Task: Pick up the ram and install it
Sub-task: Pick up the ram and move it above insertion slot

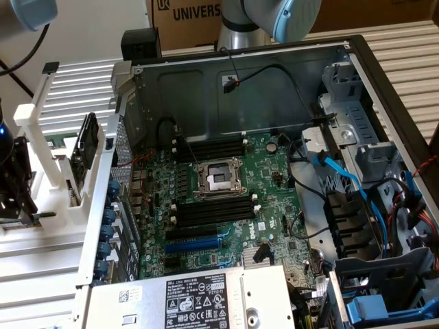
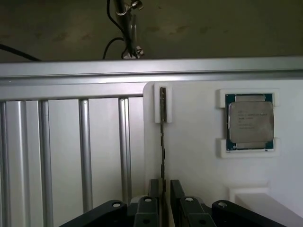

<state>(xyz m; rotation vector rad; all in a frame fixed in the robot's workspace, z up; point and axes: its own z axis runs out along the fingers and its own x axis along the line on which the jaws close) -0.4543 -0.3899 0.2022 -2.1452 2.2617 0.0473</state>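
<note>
The ram (image 2: 162, 135) stands on edge in a white holder (image 2: 199, 156), seen as a thin dark strip with its far end in a white bracket (image 2: 162, 101). My gripper (image 2: 163, 189) is open and straddles the near end of the stick, one black finger (image 2: 154, 188) on each side with a small gap still showing. In the exterior view the gripper (image 1: 15, 188) hangs at the far left over the white rack (image 1: 41, 144), outside the computer case. Empty long black memory slots (image 1: 211, 209) lie on the green motherboard (image 1: 274, 205), on both sides of the CPU socket (image 1: 218, 178).
A square silver CPU chip (image 2: 249, 122) sits in its own white cradle beside the ram. A dark flat part (image 1: 86, 147) stands upright in the rack. The case's metal wall (image 1: 113, 171) rises between rack and motherboard. Cables (image 1: 343, 178) and drive bays crowd the exterior view's right.
</note>
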